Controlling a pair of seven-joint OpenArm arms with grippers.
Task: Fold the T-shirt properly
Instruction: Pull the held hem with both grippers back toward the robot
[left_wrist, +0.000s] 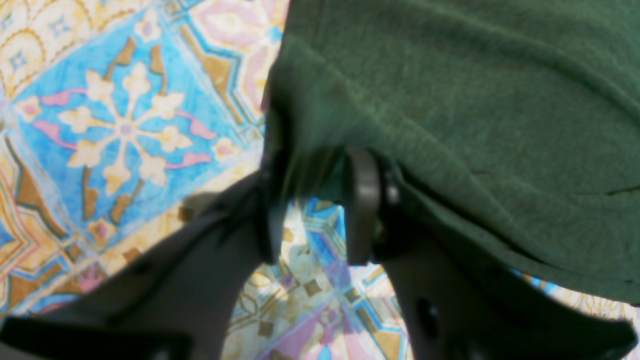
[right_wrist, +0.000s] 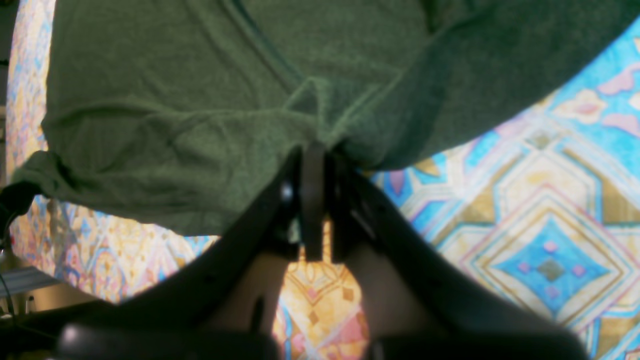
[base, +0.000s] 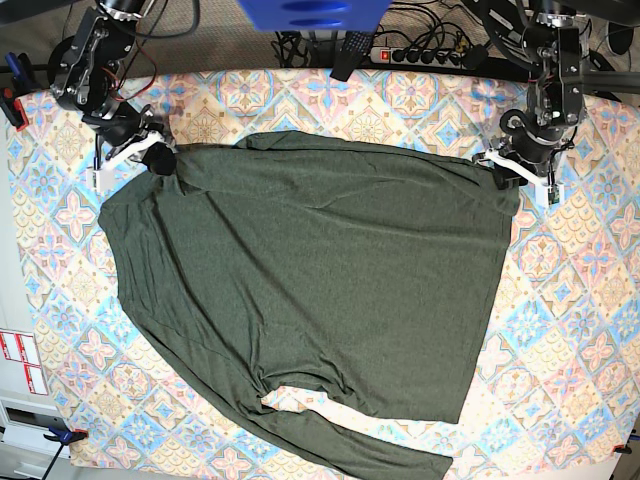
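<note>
Down at six o'clock a sleeve trails loose off the T-shirt (base: 320, 280), which lies spread across the patterned worktop (base: 580, 330) — that could bunch into any fold. Up at two o'clock, the left end effector (left_wrist: 312, 205) has its jaws parted, cloth draped over one finger; if it snags there, pulling away drags the corner askew. Over at ten o'clock, the right end effector (right_wrist: 315, 200) is clenched on the fabric edge; tug alone and the shirt skews
</note>
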